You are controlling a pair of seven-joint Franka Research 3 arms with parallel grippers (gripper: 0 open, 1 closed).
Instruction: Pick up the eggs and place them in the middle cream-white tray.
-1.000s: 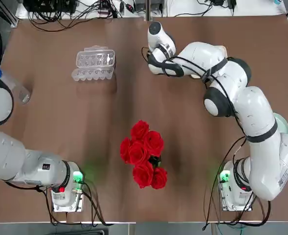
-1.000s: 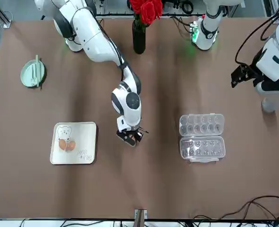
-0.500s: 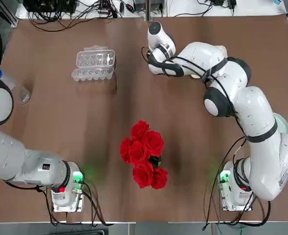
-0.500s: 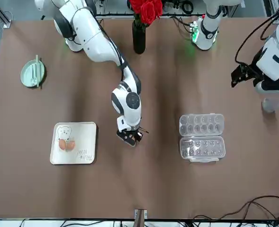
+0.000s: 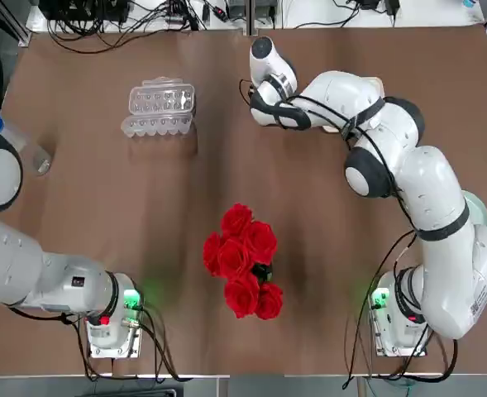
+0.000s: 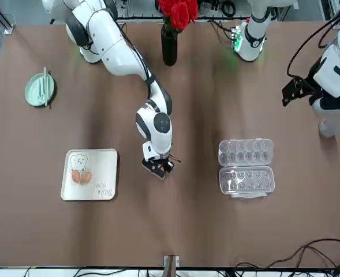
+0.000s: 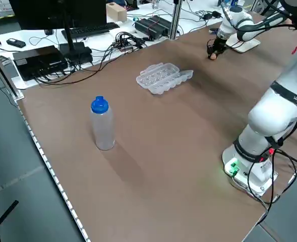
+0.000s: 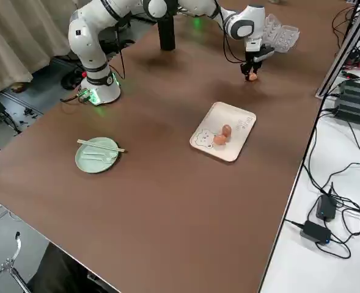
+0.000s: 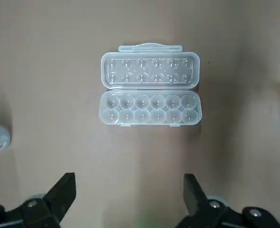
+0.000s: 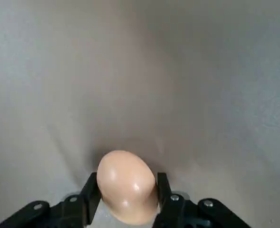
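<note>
Right jaws (image 10: 129,198): closed around the egg (image 10: 127,186), at both sides.
Left jaws (image 9: 130,190): wide apart, nothing held.
Tray (image 6: 89,175): on desk (image 6: 175,231), two eggs (image 6: 86,177) (image 6: 76,176) inside.
Handling: probably light, smooth, fragile; middle grip, gentle.

Top: overhead, downward | front: opposite, facing robot | sides: raised, diagonal | wrists: close, downward | top, front share surface (image 6: 204,225)

Brown table (image 6: 204,225) bears cream-white tray (image 6: 107,161), clear egg carton (image 6: 246,167), green plate (image 6: 32,94), vase (image 6: 169,48), bottle (image 7: 103,130).
</note>
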